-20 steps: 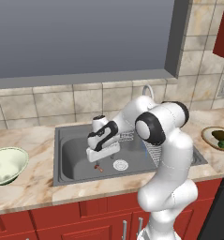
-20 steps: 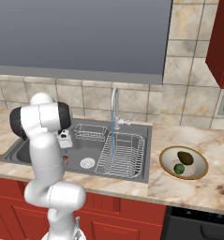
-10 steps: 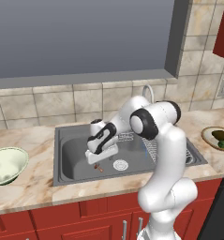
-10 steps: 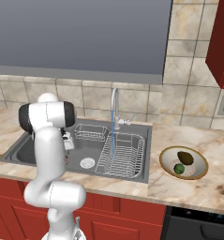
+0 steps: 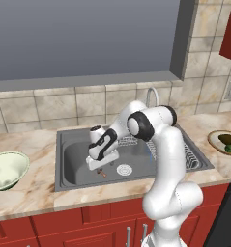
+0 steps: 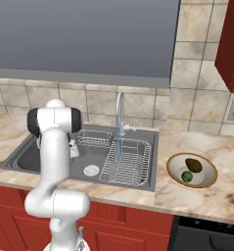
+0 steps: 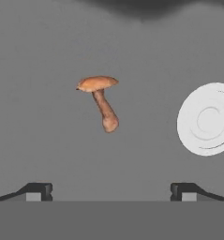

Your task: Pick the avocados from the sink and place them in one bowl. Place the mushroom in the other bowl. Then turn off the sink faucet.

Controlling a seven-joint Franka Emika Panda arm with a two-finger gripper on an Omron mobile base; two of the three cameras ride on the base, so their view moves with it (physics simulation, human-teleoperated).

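Here, the marble counter [image 5: 30,193] runs wide under my arm, and the grey sink [image 5: 73,166] is sunk into its middle. From the right base camera, the chrome faucet [image 6: 119,105] stands at the basin's back edge with a thin stream of water falling onto the wire rack [image 6: 128,162]. The deep pale green bowl [image 5: 8,170] sits on the counter at nine o'clock of the sink. The shallow tan bowl [image 6: 192,170] sits at three o'clock and holds both avocados [image 6: 193,165], the dark one and the green one. My tool [image 5: 98,162] hangs low inside the basin, released, fingers [image 7: 36,191] spread wide around nothing. The white drain [image 7: 208,119] lies at three o'clock of the mushroom [image 7: 100,97], which lies on its side on the sink floor, just ahead of my fingers and untouched.
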